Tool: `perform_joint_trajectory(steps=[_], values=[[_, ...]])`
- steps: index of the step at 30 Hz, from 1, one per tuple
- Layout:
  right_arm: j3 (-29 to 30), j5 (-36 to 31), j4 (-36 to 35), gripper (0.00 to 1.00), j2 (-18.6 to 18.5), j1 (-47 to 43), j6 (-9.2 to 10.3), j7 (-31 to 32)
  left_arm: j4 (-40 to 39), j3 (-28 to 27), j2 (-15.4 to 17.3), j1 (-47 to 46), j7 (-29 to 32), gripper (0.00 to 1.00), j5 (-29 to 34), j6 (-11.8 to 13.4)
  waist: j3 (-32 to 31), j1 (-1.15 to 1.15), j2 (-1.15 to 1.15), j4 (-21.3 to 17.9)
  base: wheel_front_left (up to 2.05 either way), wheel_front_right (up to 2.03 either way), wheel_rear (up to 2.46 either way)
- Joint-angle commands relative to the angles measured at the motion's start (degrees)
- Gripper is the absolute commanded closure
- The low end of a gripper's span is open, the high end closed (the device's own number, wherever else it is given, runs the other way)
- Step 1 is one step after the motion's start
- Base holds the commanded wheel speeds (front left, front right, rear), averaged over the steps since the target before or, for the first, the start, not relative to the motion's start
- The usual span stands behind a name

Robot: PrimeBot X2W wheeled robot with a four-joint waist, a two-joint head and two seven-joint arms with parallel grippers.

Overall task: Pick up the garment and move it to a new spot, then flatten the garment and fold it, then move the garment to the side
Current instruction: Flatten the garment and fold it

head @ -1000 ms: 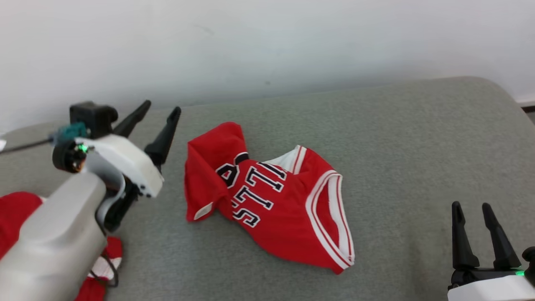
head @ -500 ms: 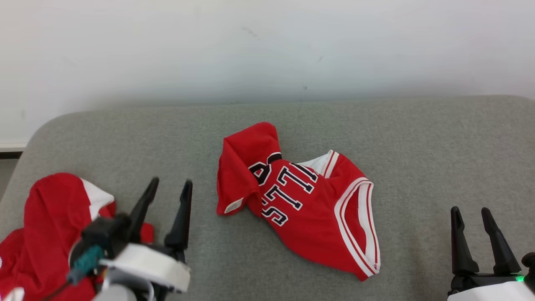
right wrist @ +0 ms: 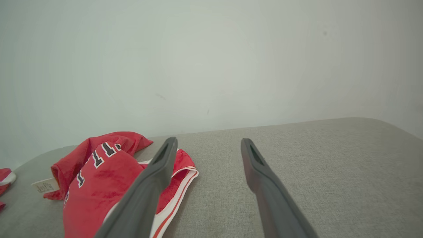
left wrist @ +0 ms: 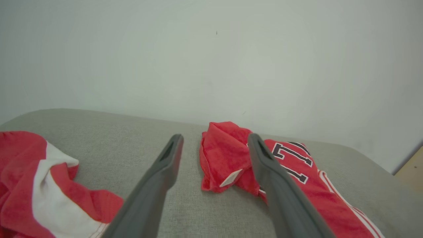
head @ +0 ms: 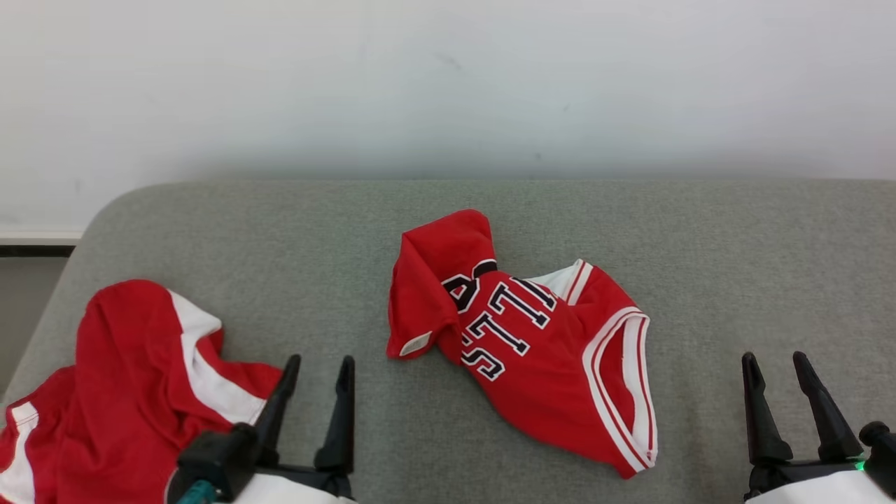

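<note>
You see red jersey (head: pixel 539 364) crumpled in middle of grey cushion (head: pixel 735 245), long side running cushion's back-left to front-right. Left end effector (head: pixel 320 360), right end effector (head: pixel 775 357) at cushion's front edge, both wide open, empty. Left looks nearer.

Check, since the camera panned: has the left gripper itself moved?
Yes: left gripper drew back toward the robot, from left of the jersey's far end to left of its near half.

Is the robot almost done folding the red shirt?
Not yet. Done: nothing visible; the lettered jersey lies crumpled on the grey cushion. In hand: nothing; the left gripper and right gripper are open and empty. To do: lifting, flattening, folding, moving aside. Another red garment lies bunched at the left.
</note>
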State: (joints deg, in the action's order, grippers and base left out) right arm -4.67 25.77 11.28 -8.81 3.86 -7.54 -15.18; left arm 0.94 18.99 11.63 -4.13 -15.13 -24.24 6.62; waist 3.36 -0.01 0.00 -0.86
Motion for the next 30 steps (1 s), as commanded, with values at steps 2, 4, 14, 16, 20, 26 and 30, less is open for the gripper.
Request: perform_joint_trajectory(steps=[2,4,14,16,20,26,30], values=[[-1.1,0.31,1.42,0.0,-1.51,2.01,0.11,0.26,1.03,-0.25,-1.57,0.7,-0.01,0.0,1.68,-1.98,0.1,0.01,0.0,1.43,0.0,0.0,0.0],[-2.12,0.46,2.88,0.0,-2.74,3.92,0.11,1.05,1.87,-0.2,-2.99,0.38,-0.01,0.0,2.68,-3.68,0.43,0.01,0.0,2.92,0.0,0.0,0.0],[-6.72,4.1,15.77,0.0,-8.51,19.2,0.11,10.6,4.91,-0.45,-7.4,-1.02,-0.02,0.0,5.29,-9.02,3.36,0.01,0.0,11.7,0.0,0.0,0.0],[-7.39,5.41,19.71,0.0,-9.22,22.57,0.11,12.49,5.72,-0.33,-7.83,-1.25,-0.01,0.0,5.14,-9.62,3.67,0.01,0.0,13.45,0.0,0.0,0.0],[-9.19,7.65,28.64,0.0,-11.11,26.2,0.12,18.66,7.13,-0.75,-8.28,-1.63,-0.01,0.0,5.08,-10.31,3.75,0.01,0.0,16.41,0.0,0.0,0.0],[-10.53,12.24,38.13,0.0,-10.04,28.85,0.11,29.75,7.96,-1.17,-8.54,-1.26,-0.01,0.0,5.06,-10.81,3.06,0.01,0.0,18.67,0.0,0.0,0.0],[-12.94,15.34,40.5,0.0,-9.6,27.52,0.11,35.9,8.45,-1.06,-8.63,-0.74,-0.01,0.0,5.11,-11.11,2.71,0.01,0.0,19.12,0.0,0.0,0.0]])
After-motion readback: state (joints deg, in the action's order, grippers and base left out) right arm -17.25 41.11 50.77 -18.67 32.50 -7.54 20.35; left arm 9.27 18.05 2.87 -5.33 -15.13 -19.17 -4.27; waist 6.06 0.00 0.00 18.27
